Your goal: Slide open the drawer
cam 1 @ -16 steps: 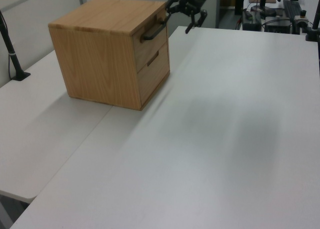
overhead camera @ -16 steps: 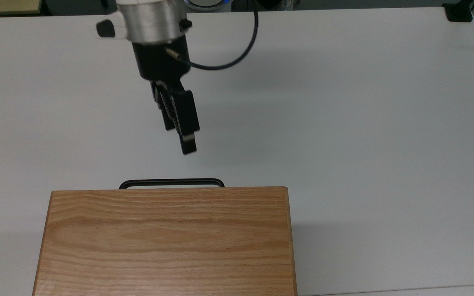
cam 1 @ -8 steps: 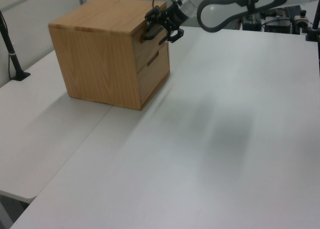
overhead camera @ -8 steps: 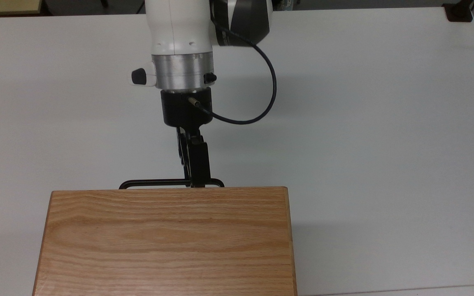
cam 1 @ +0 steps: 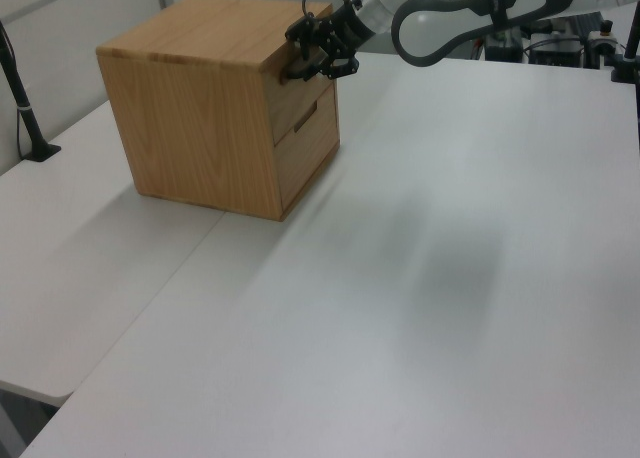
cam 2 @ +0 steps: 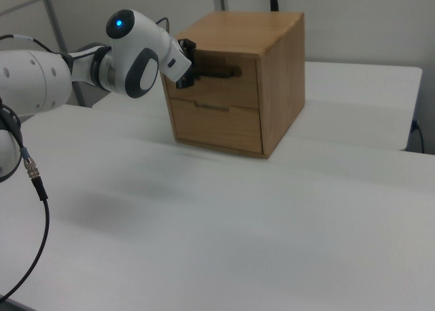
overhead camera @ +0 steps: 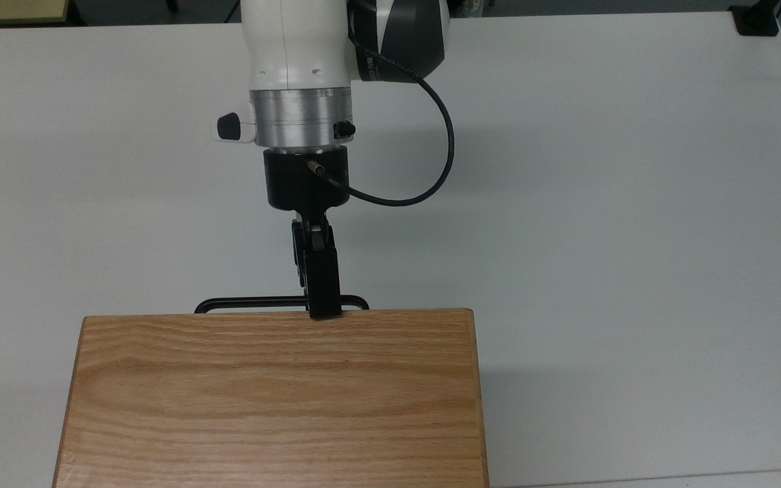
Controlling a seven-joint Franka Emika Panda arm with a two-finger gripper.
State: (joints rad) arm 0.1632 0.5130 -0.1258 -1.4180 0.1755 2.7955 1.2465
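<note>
A wooden cabinet [overhead camera: 275,400] sits on a big white table [overhead camera: 634,203]. In the top view, the cabinet is at the bottom and its flat top board hides what is under it. In the left view and the right view you can see its front. It has two drawers, one over the other.

The top drawer [cam 2: 219,73] is pushed in, flat with the cabinet front. It has a thin black bar handle [overhead camera: 255,302]. In the top view the handle pokes out just past the cabinet's far edge. The lower drawer [cam 2: 216,125] is pushed in too.

The robot's gripper [overhead camera: 323,308] is right at the handle, toward the top view's right end of the bar. Its black fingers [overhead camera: 320,274] are over the bar. I cannot tell if they are squeezing it or just around it.

Farther back, the white and gray arm [overhead camera: 299,61] reaches in from the top view's top edge. A black cable [overhead camera: 441,156] loops beside it.
</note>
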